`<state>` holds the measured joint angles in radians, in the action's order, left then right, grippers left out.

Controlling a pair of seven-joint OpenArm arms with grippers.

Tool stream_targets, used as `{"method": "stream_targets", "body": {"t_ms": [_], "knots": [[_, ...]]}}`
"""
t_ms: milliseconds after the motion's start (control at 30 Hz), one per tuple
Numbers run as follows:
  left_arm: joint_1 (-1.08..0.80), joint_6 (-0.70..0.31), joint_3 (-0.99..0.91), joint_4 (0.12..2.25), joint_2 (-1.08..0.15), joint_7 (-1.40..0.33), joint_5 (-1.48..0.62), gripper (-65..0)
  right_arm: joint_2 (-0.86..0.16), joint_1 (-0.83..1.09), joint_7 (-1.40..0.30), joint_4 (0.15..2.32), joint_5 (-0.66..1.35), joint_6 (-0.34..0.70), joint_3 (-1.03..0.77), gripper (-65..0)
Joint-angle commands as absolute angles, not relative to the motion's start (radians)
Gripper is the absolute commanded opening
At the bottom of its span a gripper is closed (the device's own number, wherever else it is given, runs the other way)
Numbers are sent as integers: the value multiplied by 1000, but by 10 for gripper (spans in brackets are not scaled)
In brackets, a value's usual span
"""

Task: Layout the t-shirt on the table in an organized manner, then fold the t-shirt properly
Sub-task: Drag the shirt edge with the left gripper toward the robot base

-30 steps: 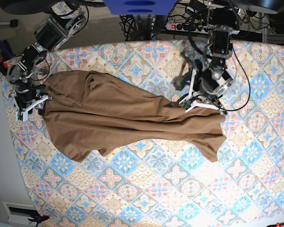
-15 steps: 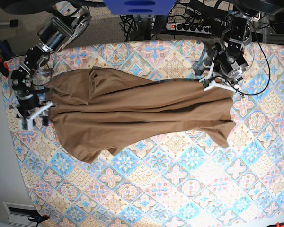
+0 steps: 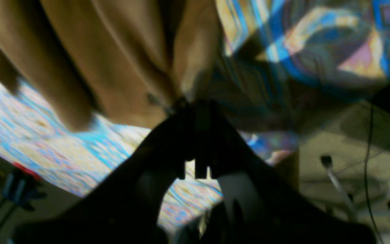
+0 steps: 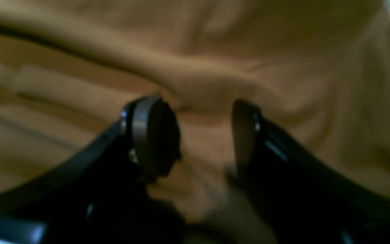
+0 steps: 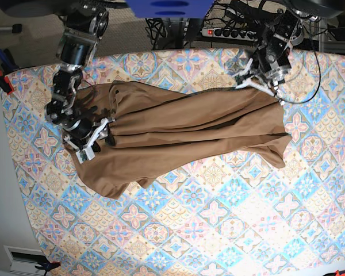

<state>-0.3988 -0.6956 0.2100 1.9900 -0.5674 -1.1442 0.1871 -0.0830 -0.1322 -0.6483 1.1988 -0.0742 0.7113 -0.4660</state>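
The t-shirt (image 5: 178, 135) lies stretched across the far half of the table (image 5: 218, 230), from the left side to the far right. The near part of the table has nothing but its tile pattern on it. The shirt looks soft, light and floppy (it is full of long folds and wrinkles), so it will likely sag and bunch when pulled. Good places to hold it would be the corners and edges, not the middle.

On the left, the right gripper (image 5: 91, 140) sits over the cloth with its two black fingers (image 4: 152, 135) spread wide apart. Cloth lies between and under them, but they are not pinching it.

Farther back on the right, the left gripper (image 5: 259, 80) is squeezed tight on a top edge of the t-shirt, and the cloth hangs from it in folds.
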Motion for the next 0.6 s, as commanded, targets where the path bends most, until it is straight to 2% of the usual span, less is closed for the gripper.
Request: {"method": "stream_targets", "body": {"t_ms": [0,133,267,400,567], "knots": [[-418,-698,232,2005,-610,-1156,193,-650,-76,-168,-734,1147,-142,698,-458,-338],[-433,-698,328,2002,-677,-1156,193,-650,-84,-355,-731,1003,-142,698,-463,-338],[-446,-698,325,1957,-719,-1155,193,-650,-113,-429,-693,938,-142,694,-466,-338],[-446,-698,326,1936,-765,-1152,191,-650,-119,-443,-651,894,-142,532,-507,-338],[-398,-698,292,1937,-766,-1156,200,-650,-148,-447,-645,883,-142,529,-507,-338]]}}
